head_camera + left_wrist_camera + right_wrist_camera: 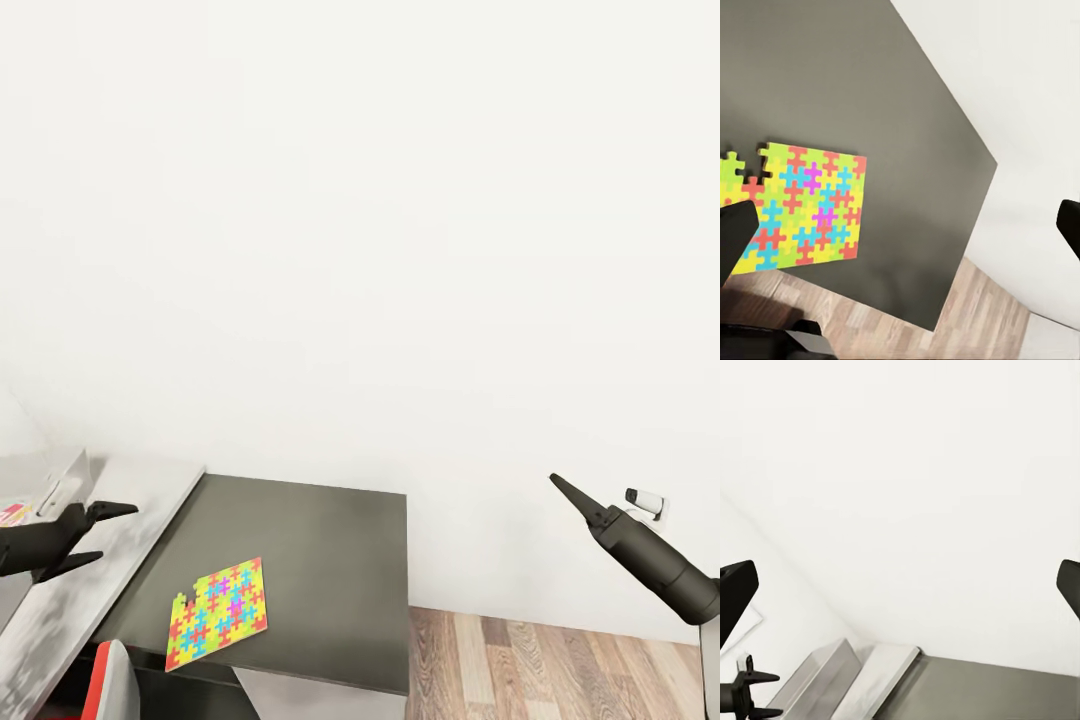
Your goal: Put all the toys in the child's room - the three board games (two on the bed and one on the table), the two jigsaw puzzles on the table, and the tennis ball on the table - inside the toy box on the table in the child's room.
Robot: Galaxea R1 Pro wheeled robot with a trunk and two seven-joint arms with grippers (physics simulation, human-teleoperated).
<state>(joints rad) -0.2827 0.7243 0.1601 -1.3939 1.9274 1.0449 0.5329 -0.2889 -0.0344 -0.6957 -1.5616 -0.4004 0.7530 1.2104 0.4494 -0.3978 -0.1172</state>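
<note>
One jigsaw puzzle (pixel 217 612) of red, yellow, blue and green pieces lies flat on the dark grey part of the table (pixel 310 560), near its front edge. It also shows in the left wrist view as the jigsaw puzzle (pixel 802 210), one corner piece slightly apart. My left gripper (pixel 100 537) hovers open and empty over the table's pale grey top (pixel 120 570), left of the puzzle. At the far left is a light grey wall, apparently the toy box (pixel 62 480), with something colourful beside it. My right gripper (pixel 566 491) hangs open in the air, well right of the table.
A white wall stands behind the table. Wooden floor (pixel 540 660) lies to the right of the table, under the right arm. A small white fitting (pixel 645 500) sits on the right arm. A red and white object (pixel 112 690) stands at the bottom left.
</note>
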